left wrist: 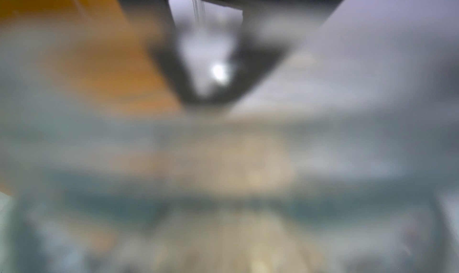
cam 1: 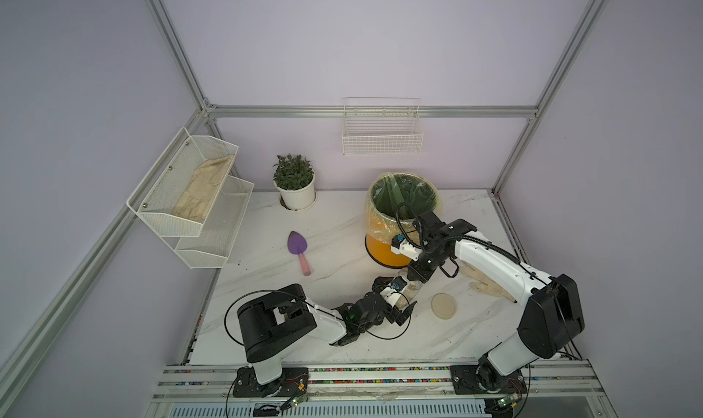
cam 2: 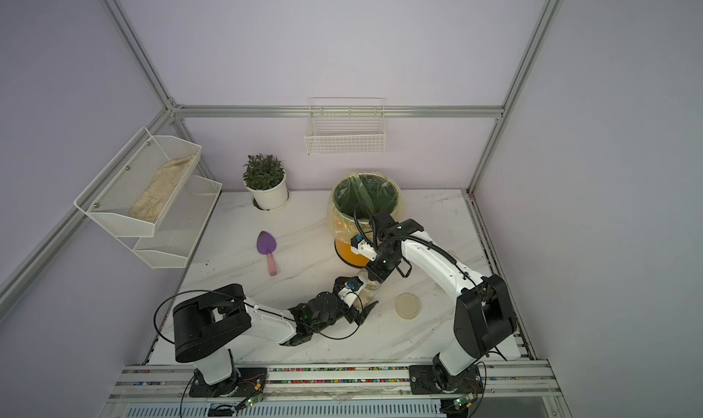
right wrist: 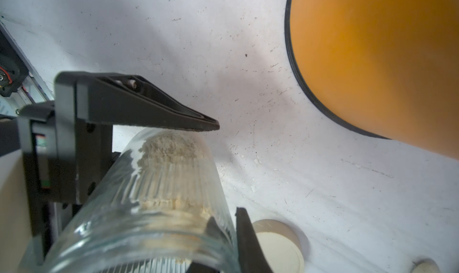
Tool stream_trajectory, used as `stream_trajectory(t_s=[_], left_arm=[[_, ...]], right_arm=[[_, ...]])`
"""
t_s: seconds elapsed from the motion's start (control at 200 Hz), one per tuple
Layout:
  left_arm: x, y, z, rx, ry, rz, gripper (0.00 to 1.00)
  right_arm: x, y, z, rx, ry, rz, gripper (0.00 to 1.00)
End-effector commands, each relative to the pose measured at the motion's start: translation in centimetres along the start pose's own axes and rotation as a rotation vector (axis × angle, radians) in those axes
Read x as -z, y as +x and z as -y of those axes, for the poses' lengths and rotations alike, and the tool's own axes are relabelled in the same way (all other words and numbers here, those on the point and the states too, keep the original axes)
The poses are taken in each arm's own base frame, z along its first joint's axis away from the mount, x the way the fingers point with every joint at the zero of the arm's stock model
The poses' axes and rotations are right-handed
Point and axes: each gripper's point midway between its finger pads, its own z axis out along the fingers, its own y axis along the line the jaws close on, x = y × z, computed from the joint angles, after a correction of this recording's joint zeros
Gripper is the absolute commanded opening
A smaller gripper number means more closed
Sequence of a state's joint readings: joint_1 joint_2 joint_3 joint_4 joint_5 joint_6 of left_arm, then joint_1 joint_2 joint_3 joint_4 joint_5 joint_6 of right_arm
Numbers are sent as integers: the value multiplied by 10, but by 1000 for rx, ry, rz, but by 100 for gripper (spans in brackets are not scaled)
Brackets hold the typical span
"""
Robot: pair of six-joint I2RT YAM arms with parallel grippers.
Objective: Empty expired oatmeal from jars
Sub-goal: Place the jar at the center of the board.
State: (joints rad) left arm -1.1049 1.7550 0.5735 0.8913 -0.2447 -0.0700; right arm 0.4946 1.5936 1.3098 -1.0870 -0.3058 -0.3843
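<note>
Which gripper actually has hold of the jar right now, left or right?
The right gripper, closed on the ribbed clear jar; the left gripper stands wide open, gripping nothing.

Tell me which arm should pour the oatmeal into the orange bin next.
Left. The right gripper grips the open jar beside the orange bin; the lid lies on the table. The left gripper stands open.
</note>
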Motion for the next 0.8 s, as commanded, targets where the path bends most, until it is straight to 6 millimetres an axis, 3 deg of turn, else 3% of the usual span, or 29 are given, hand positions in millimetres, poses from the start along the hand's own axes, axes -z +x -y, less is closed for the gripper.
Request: stream_trajectory(t_s=[0.0, 0.315, 0.56, 0.795], left_arm=[[6, -10, -10, 42, -32, 60, 100], [20, -21, -11, 60, -17, 66, 100], [31, -17, -9, 106, 6, 56, 100], [46, -23, -4, 145, 45, 27, 100]], right_arm=[[1, -2, -20, 15, -90, 24, 0], [-1, -3, 4, -16, 43, 20, 0], [0, -7, 6, -19, 53, 27, 0], [5, 5, 17, 2, 147, 15, 0]])
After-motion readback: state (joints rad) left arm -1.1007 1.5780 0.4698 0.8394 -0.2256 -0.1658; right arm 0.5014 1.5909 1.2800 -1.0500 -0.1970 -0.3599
